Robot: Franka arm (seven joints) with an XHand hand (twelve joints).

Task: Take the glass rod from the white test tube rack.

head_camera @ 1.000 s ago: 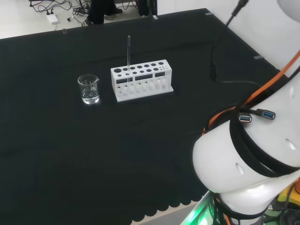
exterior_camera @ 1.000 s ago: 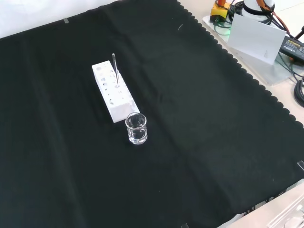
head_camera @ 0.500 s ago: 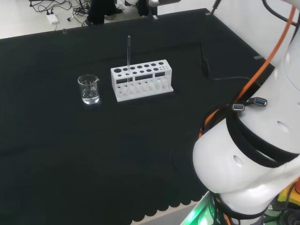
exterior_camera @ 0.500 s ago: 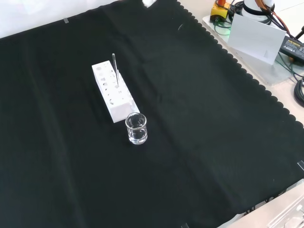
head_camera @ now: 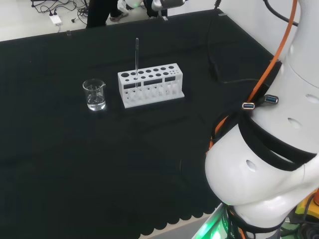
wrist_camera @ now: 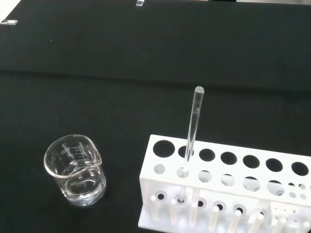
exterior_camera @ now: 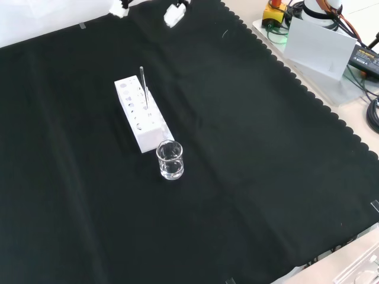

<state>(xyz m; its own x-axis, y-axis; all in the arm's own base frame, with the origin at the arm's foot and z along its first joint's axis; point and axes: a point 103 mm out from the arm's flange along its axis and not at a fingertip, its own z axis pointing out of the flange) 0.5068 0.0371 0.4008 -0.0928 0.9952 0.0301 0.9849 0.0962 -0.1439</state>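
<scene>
A clear glass rod [head_camera: 137,57] stands upright in a hole near one end of the white test tube rack [head_camera: 152,93]. In the front view the rod [exterior_camera: 143,86] rises from the middle of the rack [exterior_camera: 155,131]. The hand [exterior_camera: 175,14] comes in at the top edge of the front view, well beyond the rack, with white fingertips [exterior_camera: 121,9] spread apart and nothing between them. In the head view a part of the hand [head_camera: 164,3] shows at the top edge, beyond the rack. The wrist view looks down on the rod [wrist_camera: 192,131] and the rack [wrist_camera: 214,167] from some distance.
A small clear beaker [head_camera: 94,94] stands apart from the rack, to its left in the head view and nearer in the front view [exterior_camera: 170,160]. In the wrist view the beaker [wrist_camera: 75,170] seems to hold a little clear liquid. The arm's white links [head_camera: 264,164] stand at right.
The hand has come into the top of the front view and moved toward the rack. The arm's links have shifted in the head view. Rod, rack and beaker have not moved.
</scene>
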